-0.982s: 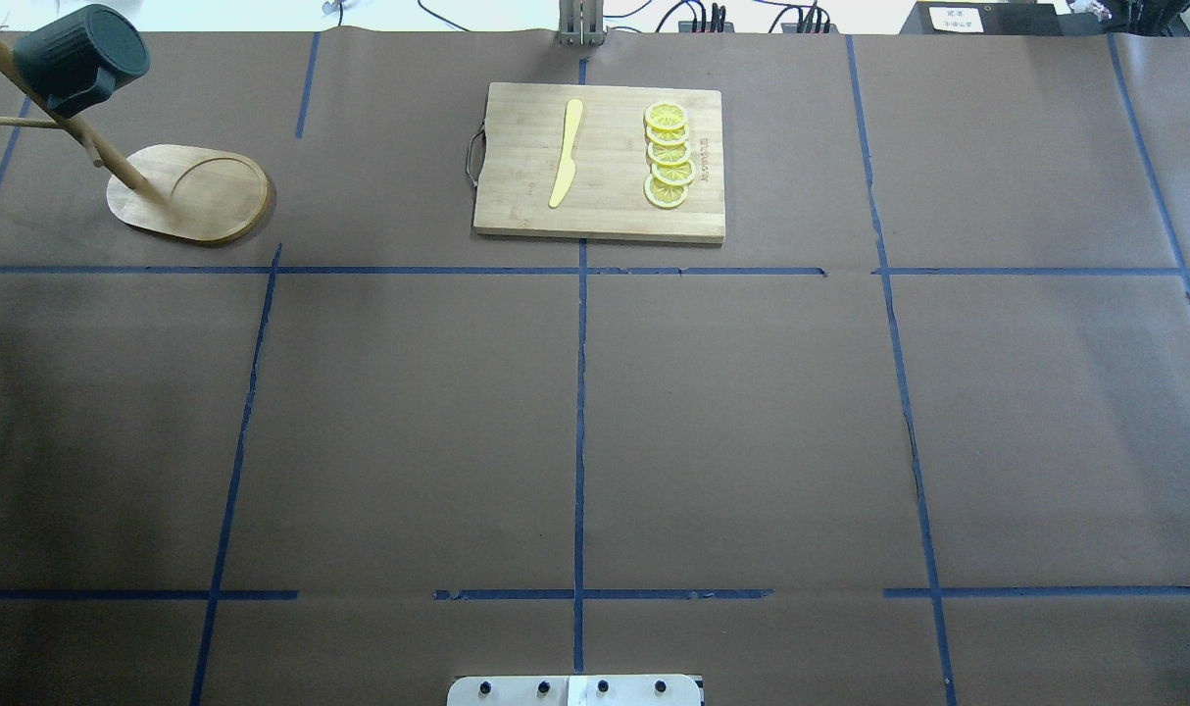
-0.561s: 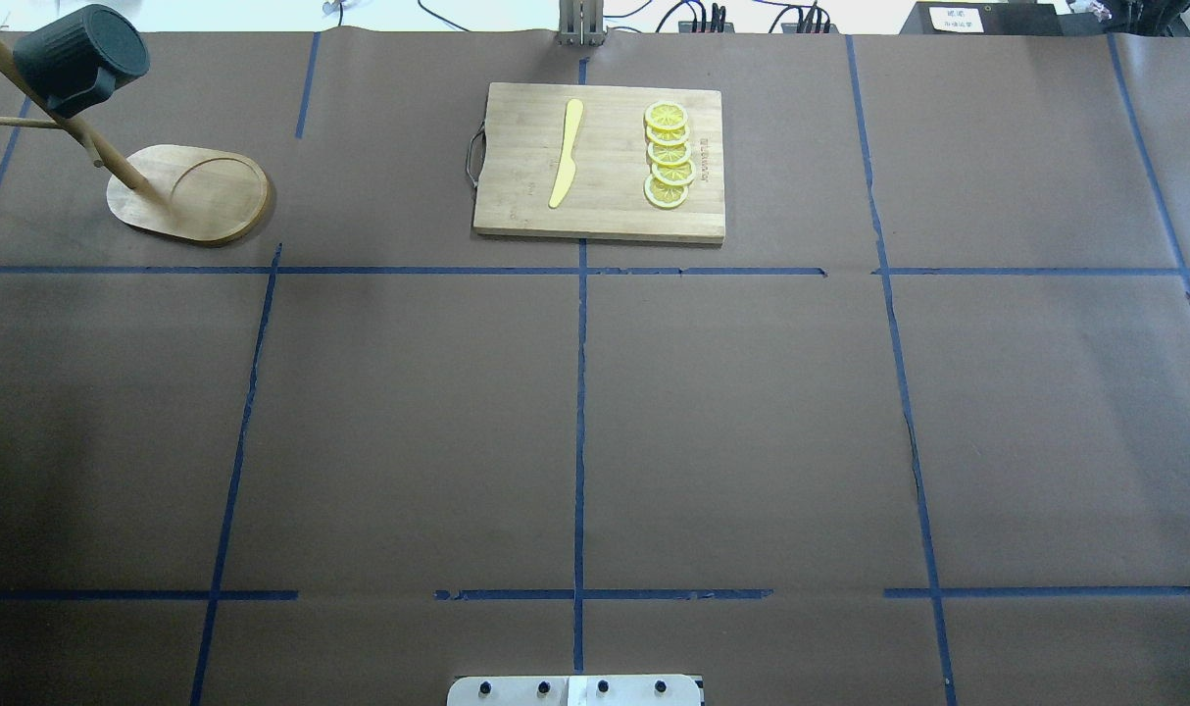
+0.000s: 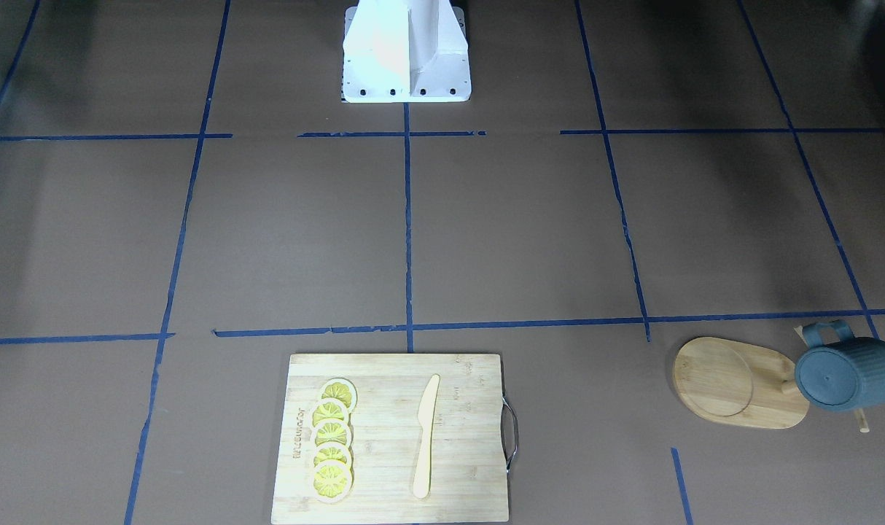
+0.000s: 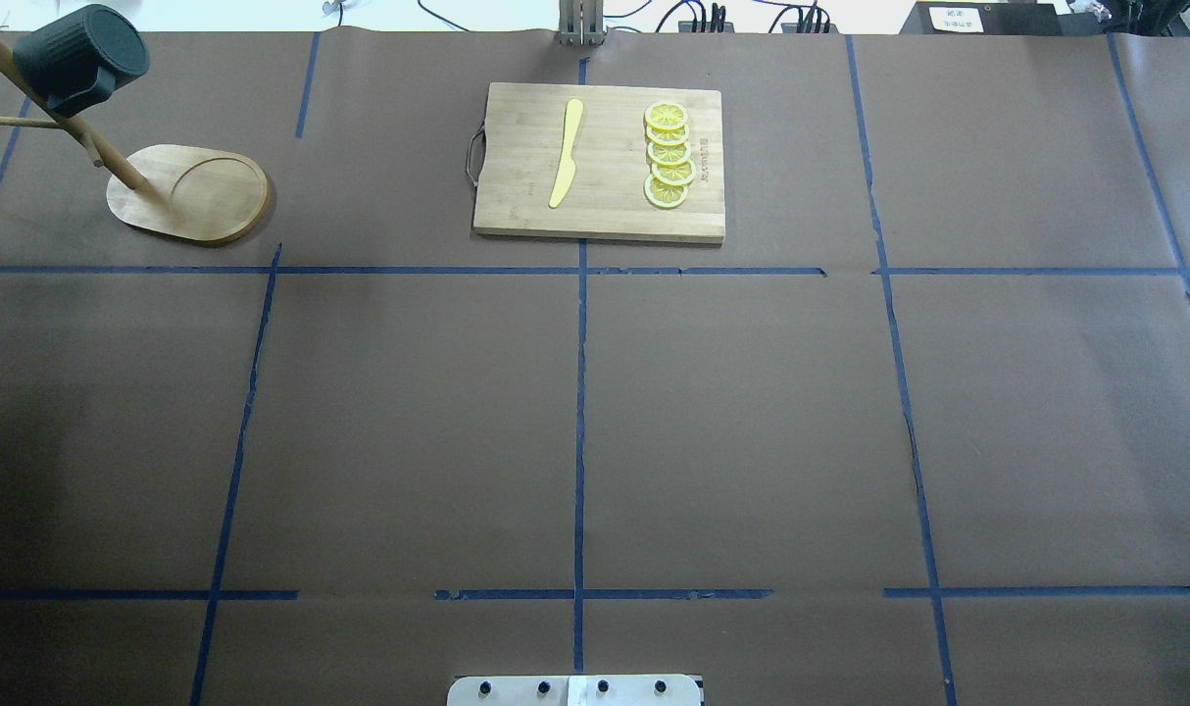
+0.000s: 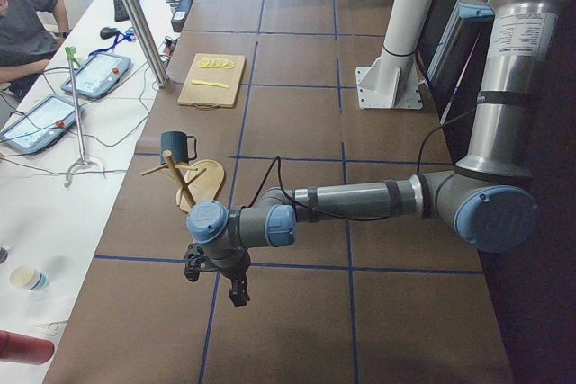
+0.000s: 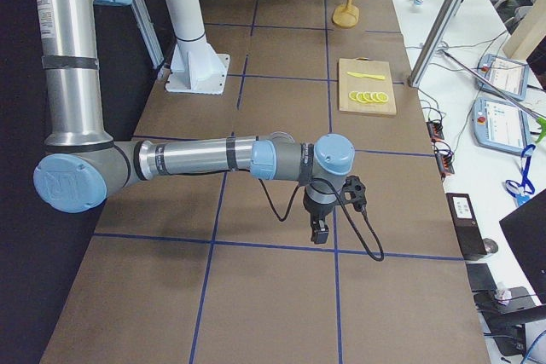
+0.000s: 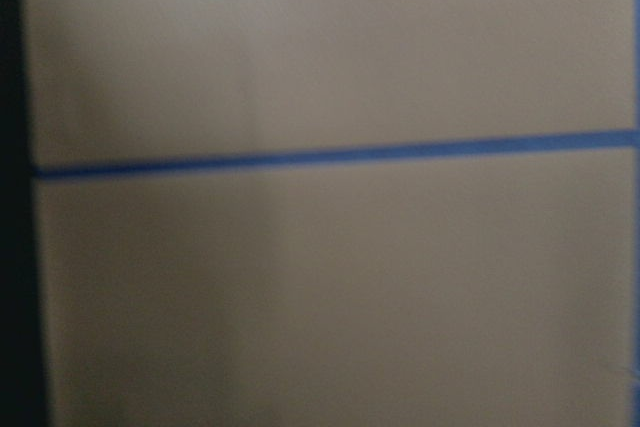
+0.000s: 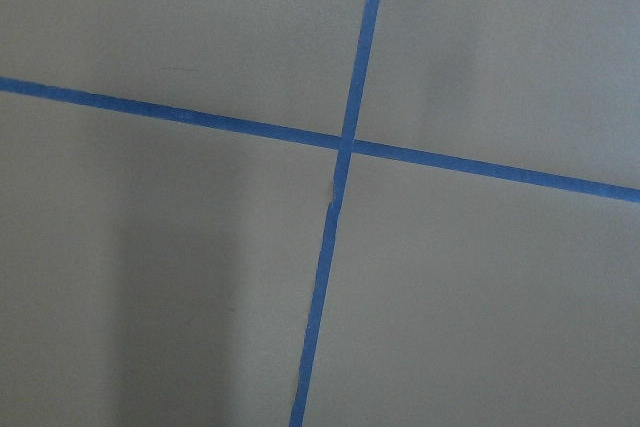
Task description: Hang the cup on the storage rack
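A broad table [image 4: 752, 412], covered in brown paper and divided by blue tape lines [image 4: 579, 392], is seen filling every view. The left arm [image 5: 360, 200] is stretched across the middle of the left side view, with the left gripper [image 5: 216, 285] hung low over the paper in the lower left of that frame. The right arm [image 6: 196, 158] is laid out likewise across the centre of the right side view, the right gripper [image 6: 319, 232] pointed down just above a tape line. Both grippers are shown only in these side views, and their fingers are spread wide; nothing is seen held in them. A cutting board [image 4: 605, 211] with a metal handle is placed at the upper centre of the overhead frame. A wooden rack [image 4: 193, 206] is stood in the upper left corner, its post leaning toward the frame's edge. The cup [image 4: 75, 54] is hung on that rack, tipped on its side and lifted clear of the table, at the very top left. A yellow knife [image 4: 567, 152] and a row of lemon slices [image 4: 669, 157] are laid on the board, well apart. Only paper and tape are shown by the wrist cameras, the left one blurred.
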